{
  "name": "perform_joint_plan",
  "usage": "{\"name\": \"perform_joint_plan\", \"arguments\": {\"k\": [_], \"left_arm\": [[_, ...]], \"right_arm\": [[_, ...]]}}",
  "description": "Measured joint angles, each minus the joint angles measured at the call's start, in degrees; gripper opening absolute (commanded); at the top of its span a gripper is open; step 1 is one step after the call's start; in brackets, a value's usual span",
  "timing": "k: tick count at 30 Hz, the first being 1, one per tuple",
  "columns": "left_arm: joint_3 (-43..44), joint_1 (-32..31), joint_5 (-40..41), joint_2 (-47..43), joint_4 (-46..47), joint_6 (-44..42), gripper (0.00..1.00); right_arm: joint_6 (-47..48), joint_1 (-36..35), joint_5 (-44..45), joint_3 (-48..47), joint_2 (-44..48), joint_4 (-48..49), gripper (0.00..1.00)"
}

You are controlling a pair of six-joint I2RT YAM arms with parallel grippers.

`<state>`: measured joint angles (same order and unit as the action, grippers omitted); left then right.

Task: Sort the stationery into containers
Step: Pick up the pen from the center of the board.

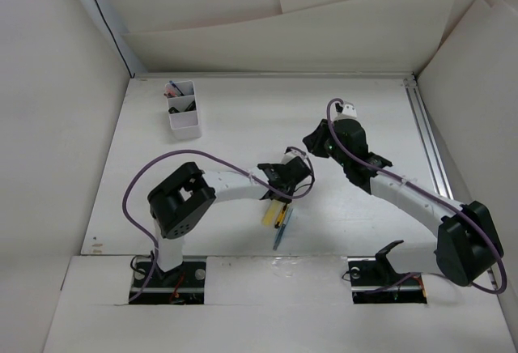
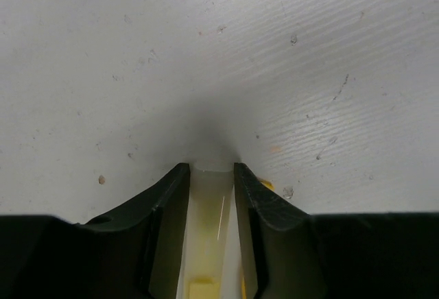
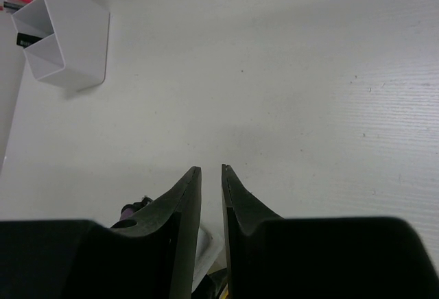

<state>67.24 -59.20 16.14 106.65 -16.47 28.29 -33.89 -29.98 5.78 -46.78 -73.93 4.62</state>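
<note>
Matt white tabletop, smooth plastics

The table (image 2: 137, 52) had a matt, finely grained white surface with small specks. The container (image 3: 75, 42) was smooth, faintly glossy white plastic, the highlighter (image 2: 206, 237) pale translucent yellow plastic. The right gripper (image 3: 210, 169) had matt black plastic fingers (image 3: 178, 203).

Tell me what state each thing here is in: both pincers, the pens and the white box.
left pincer: closed around the yellow highlighter, tip close to the table.
yellow highlighter: gripped between the left pincer's fingers.
right pincer: open by a narrow slit, empty.
blue pen: lying loose on the table, not yet sorted.
white box: upright, open-topped, some pens already inside.
</note>
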Motion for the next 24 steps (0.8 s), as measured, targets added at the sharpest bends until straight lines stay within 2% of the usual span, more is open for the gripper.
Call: {"name": "perform_joint_plan", "arguments": {"k": [7, 18, 21, 24], "left_arm": [[0.17, -0.04, 0.46, 0.24, 0.66, -0.37, 0.00], [-1.16, 1.01, 4.46, -3.37, -2.43, 0.68, 0.00], [-1.68, 5.86, 4.90, -8.33, -1.62, 1.33, 0.00], [-1.99, 14.97, 3.93, -14.80, 2.01, 2.40, 0.00]], "right_arm": [[0.00, 0.02, -0.15, 0.00, 0.02, 0.00, 0.24], [0.00, 0.00, -0.20, 0.00, 0.00, 0.00, 0.24], [0.00, 0.00, -0.20, 0.00, 0.02, 0.00, 0.24], [0.00, 0.00, -0.22, 0.00, 0.02, 0.00, 0.24]]}}
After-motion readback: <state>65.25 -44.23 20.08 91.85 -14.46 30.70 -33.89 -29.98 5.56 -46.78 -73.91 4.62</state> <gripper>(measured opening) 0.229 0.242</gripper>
